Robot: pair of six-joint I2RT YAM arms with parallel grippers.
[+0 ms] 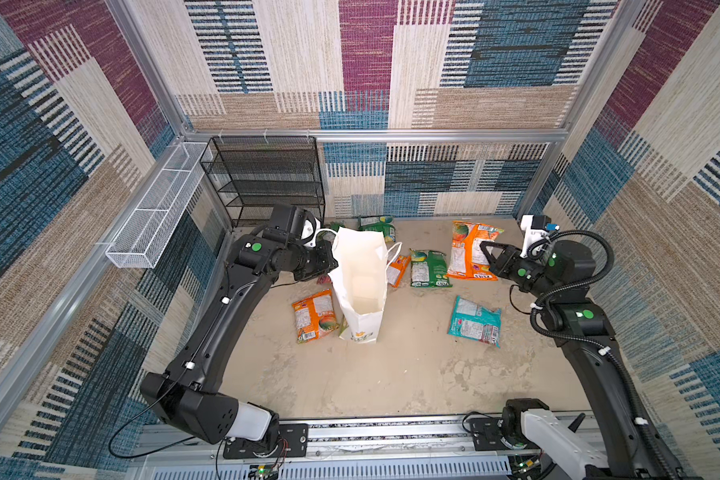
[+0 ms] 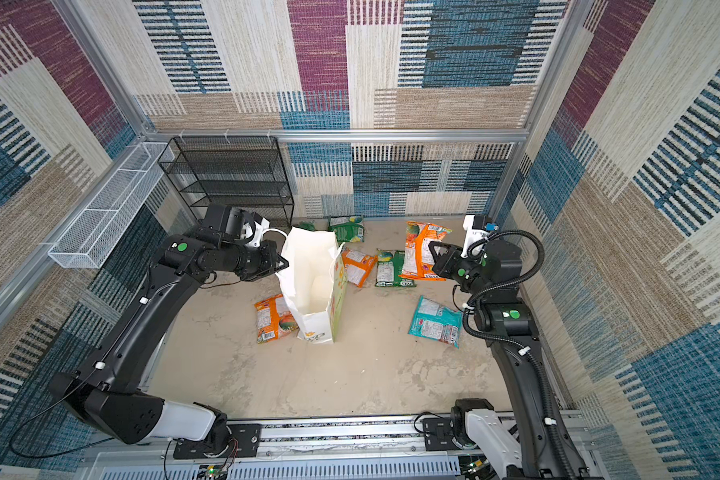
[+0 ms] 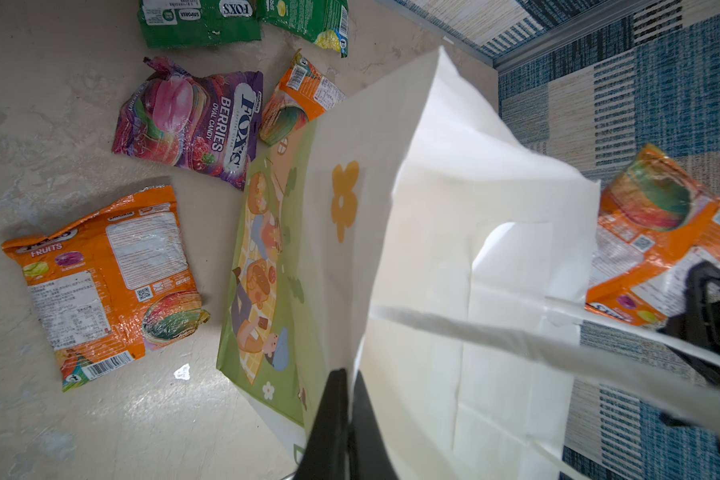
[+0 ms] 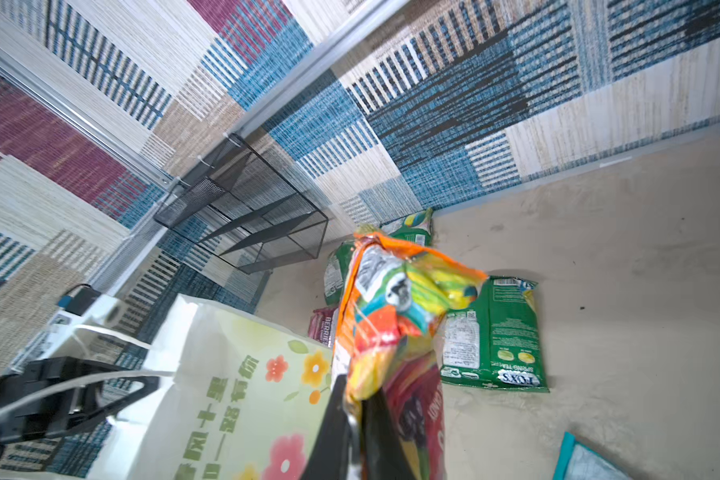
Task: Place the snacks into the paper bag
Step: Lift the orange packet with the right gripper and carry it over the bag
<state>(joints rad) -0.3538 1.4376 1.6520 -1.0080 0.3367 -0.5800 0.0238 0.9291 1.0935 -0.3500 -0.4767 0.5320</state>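
Left claw (image 1: 330, 262) pinches the bag (image 1: 360, 286) rim; right claw (image 1: 486, 250), gripping a packet (image 1: 466, 243), should clear that rim before releasing.

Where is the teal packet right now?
In both top views the teal packet lies flat on the table's right side, beside the right arm, nearer the camera than the green packet.

Eight snack packets (image 1: 474, 320), one paper bag (image 1: 360, 259)
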